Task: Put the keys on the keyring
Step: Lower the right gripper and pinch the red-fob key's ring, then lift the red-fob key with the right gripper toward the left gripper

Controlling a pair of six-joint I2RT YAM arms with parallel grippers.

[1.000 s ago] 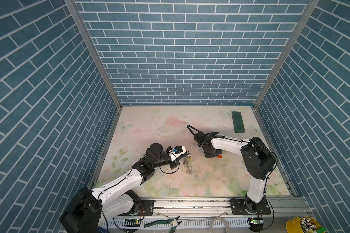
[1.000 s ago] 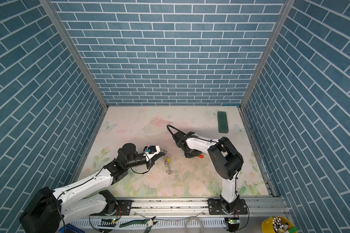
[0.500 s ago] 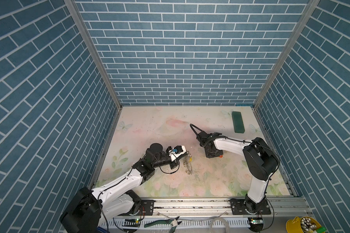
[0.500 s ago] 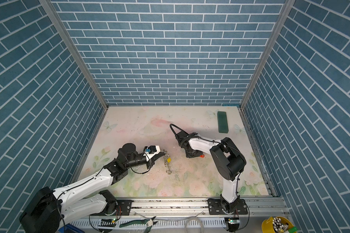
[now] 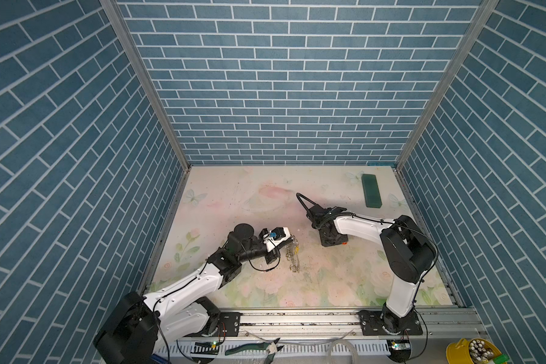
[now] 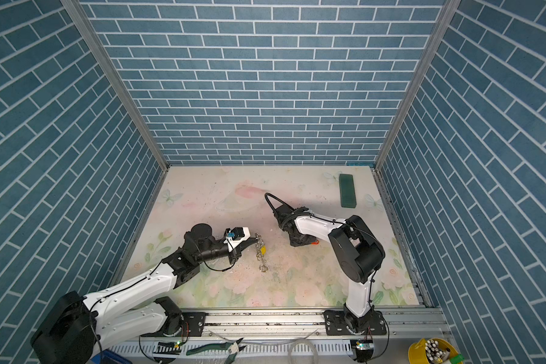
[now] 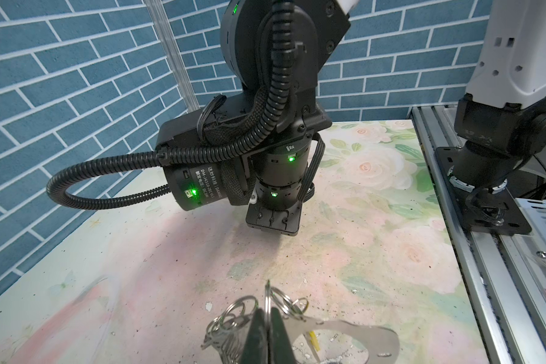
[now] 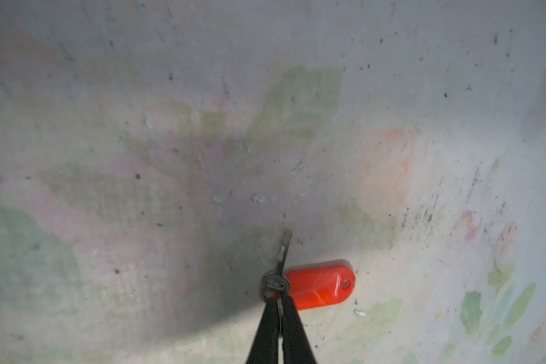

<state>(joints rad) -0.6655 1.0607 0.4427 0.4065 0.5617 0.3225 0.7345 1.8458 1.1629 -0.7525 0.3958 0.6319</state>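
Note:
My left gripper (image 7: 267, 315) is shut on a wire ring of the keyring (image 7: 388, 338). The keyring is a flat grey metal hoop with several silver rings bunched beside my fingers. It hangs down from that gripper (image 5: 285, 243) to the mat in both top views (image 6: 261, 255). A yellow key (image 6: 263, 250) hangs among the rings (image 7: 313, 339). My right gripper (image 8: 278, 296) is low over the mat and shut on the dark head of the red key (image 8: 320, 287). The key's thin blade points away from my fingers. In both top views, red (image 5: 344, 242) shows beside that gripper (image 5: 328, 242).
A dark green block (image 5: 371, 190) lies at the back right of the flowered mat (image 5: 234, 201). Pliers (image 5: 256, 346) and a yellow cup (image 5: 473, 351) sit beyond the front rail. The right arm's wrist (image 7: 275, 176) hangs right in front of the left wrist camera.
The right gripper's jaws have closed onto the red key, and its wrist has shifted slightly. The left arm and the hanging keyring have stayed still.

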